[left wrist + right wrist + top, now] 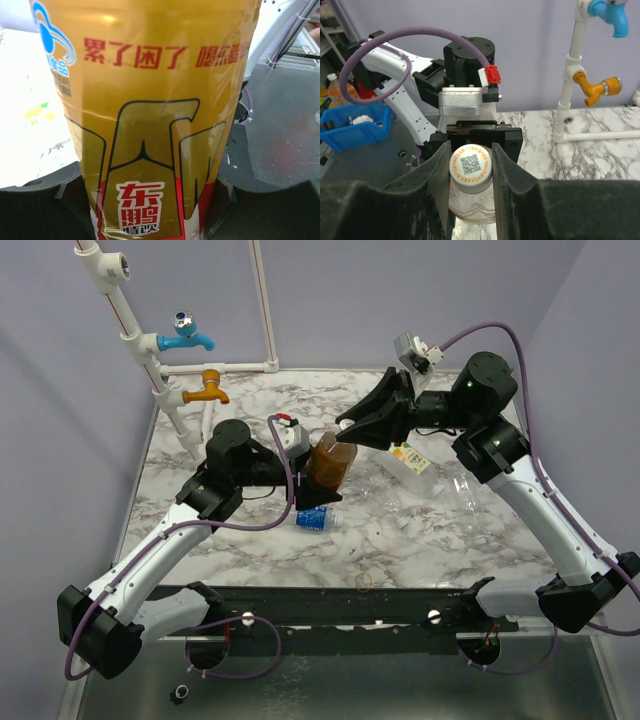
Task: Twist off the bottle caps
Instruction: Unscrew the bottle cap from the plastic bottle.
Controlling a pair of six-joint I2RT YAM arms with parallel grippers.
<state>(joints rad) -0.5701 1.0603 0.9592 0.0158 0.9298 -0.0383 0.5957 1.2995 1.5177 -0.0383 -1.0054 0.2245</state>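
Over the counter [480, 540], the left pincer [312, 492] clamped the amber bottle [328, 465], its long axis leaning, neck toward the right pincer [352, 430]. Only the left wrist view showed the label text [137, 215] "东鹏特饮"; only the right wrist view showed the right pincer closed on the white cap [470, 186] bearing a QR code [471, 164].

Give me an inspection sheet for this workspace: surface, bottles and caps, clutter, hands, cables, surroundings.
Surface: marble table, no spill seen.
Job's things: amber bottle with its white cap still on; blue-labelled bottle and clear bottles lying down.
Clutter: thin yellowish ring near the front edge.
Hands: left hand shut on the amber bottle's body; right hand shut on the cap.
Cables: purple cables loop along both arms.
Surroundings: blue tap and orange tap on a white pipe, back left.
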